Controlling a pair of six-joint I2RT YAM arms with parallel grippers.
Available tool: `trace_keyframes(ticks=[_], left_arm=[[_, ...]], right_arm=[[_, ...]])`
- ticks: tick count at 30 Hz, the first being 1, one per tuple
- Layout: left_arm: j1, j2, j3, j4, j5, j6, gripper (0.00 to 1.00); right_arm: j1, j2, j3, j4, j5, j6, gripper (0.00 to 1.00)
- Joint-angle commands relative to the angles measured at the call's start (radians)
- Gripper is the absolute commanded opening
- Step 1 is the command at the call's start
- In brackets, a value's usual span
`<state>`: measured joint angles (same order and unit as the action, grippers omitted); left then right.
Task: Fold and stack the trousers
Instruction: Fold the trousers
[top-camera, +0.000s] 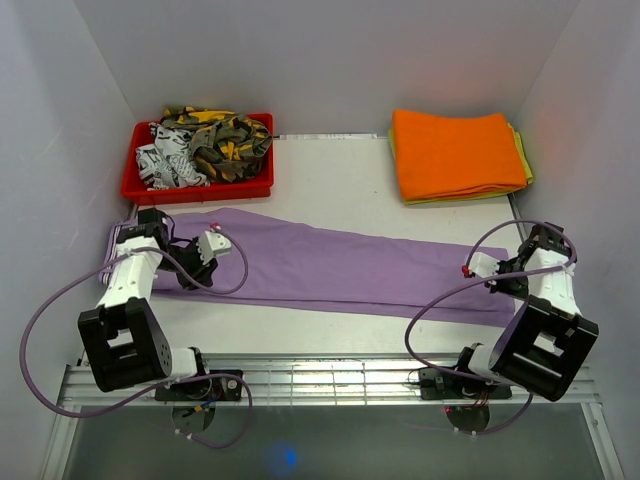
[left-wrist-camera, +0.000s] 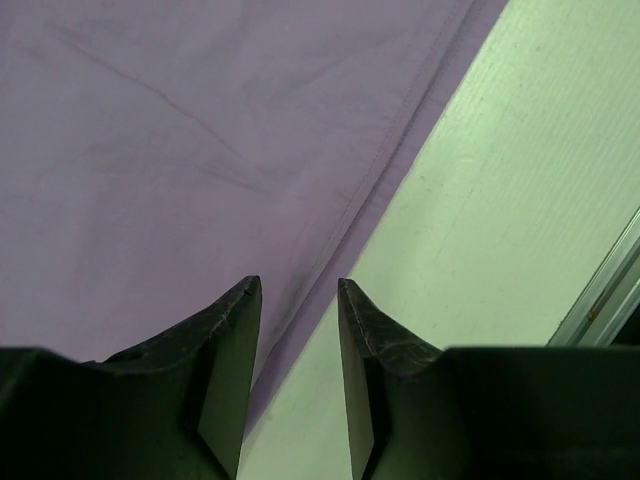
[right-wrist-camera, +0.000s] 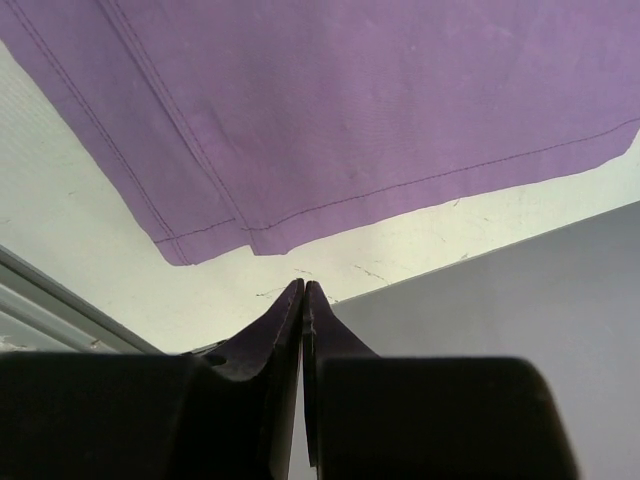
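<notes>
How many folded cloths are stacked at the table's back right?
2 that show: an orange cloth on top, and a yellow-green cloth under it, peeking out along its right and near edges. The orange layers are thick, so more could be hidden.

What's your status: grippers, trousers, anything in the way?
Left gripper open, over trousers edge. Right gripper shut, empty, off their end. Trousers flat, lengthwise across table. Red bin, orange cloths apart at back.

Lilac-purple trousers (top-camera: 330, 265), a red bin (top-camera: 197, 188) of camouflage and black-and-white garments (top-camera: 205, 145), orange and yellow-green cloths (top-camera: 458, 153).
</notes>
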<state>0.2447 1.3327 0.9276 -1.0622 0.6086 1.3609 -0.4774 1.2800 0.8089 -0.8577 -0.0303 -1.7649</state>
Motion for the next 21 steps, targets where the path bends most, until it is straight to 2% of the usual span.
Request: trace_keyframes(ticks=[1, 2, 8, 16, 21], left_arm=[[-0.056, -0.043, -0.036, 0.008, -0.001, 0.07, 0.48], [-0.062, -0.044, -0.039, 0.021, -0.006, 0.066, 0.48], [-0.081, -0.027, -0.009, 0.03, 0.002, 0.02, 0.49], [-0.085, 0.0, 0.033, 0.031, 0.005, -0.016, 0.51], [-0.087, 0.003, 0.027, 0.044, -0.012, -0.036, 0.53]], right_arm=[[0.0, -0.015, 0.023, -0.067, -0.02, -0.01, 0.08], [0.0, -0.018, 0.013, -0.04, -0.017, -0.011, 0.17], [0.0, -0.024, -0.068, 0.02, 0.02, -0.033, 0.36], [0.0, -0.018, -0.166, 0.143, 0.026, -0.051, 0.38], [0.0, 0.031, -0.169, 0.203, 0.026, -0.025, 0.38]])
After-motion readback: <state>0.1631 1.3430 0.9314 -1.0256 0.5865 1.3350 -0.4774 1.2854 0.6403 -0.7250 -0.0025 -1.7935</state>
